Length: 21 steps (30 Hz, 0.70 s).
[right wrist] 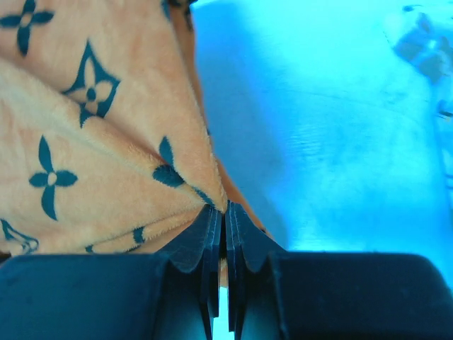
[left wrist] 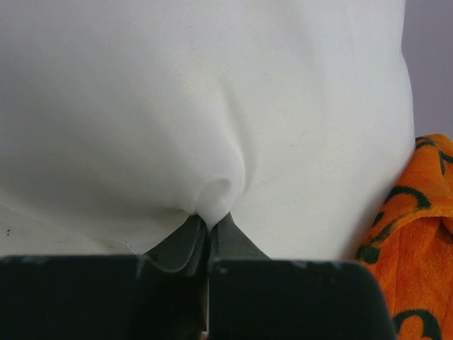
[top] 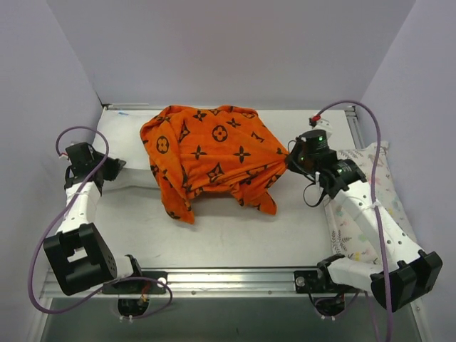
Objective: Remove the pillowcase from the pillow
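Top external view: on the white worktop (top: 235, 235), the plain white pillow (top: 125, 146) lies at the left of centre. Only its left end is bare. The rest runs under the orange monogram pillowcase (top: 214, 153), which sits heaped and wrinkled mid-frame. How much of the pillow is inside the cover cannot be told.

The pillow looks light, soft and bulky. It will likely squash and fold rather than resist, so it needs anchoring by a pinch of its bare left end. The pillowcase looks like a limp, slightly fleecy cloth, light and not fragile. It should drag on the pillow rather than slide, and it will stretch into a taut fan when pulled. Its free right-hand edge or corner, away from the pillow, is the sensible place to take it.

The left claw (top: 114, 167) is clenched on the pillow. In the left wrist view the two jaws meet with a nip of white fabric between them, and the pillow dimples into the pinch.

The right claw (top: 290, 158) is clenched on the pillowcase at its right tip. In the right wrist view the jaws are pressed together on a gathered point of orange cloth, with pleats radiating to the upper left.
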Motion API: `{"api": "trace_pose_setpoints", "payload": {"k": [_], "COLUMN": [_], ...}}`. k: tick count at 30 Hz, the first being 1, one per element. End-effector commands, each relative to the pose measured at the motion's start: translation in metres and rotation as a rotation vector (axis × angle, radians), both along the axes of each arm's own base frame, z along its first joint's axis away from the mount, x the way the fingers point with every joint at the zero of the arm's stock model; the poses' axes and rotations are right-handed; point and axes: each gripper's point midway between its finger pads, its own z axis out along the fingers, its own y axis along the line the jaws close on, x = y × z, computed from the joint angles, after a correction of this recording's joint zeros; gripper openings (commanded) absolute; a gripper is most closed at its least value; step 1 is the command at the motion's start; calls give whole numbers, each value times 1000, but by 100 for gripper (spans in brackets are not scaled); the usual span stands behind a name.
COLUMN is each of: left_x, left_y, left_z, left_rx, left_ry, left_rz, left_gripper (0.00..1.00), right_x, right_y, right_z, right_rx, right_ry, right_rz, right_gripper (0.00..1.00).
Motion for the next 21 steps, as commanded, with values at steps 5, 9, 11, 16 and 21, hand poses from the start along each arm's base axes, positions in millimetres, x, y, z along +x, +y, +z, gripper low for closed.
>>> {"api": "trace_pose_setpoints", "payload": {"k": [5, 9, 11, 16, 21], "left_x": [-9, -9, -8, -9, -24], "left_y": [59, 59, 56, 39, 31], "left_z": [25, 22, 20, 17, -1], "left_rx": [166, 161, 150, 160, 168], "left_ry": [5, 10, 4, -1, 35], "left_rz": [169, 165, 155, 118, 90], "left_gripper": [0, 0, 0, 0, 0], "right_x": [-7, -8, -10, -19, -8], "right_y": [-104, -127, -118, -14, 55], "right_z": [8, 11, 14, 11, 35], "right_rx": [-58, 11, 27, -38, -129], "right_ry": [10, 12, 5, -8, -80], "right_rz": [-259, -309, -271, 111, 314], "right_gripper": [0, 0, 0, 3, 83]}}
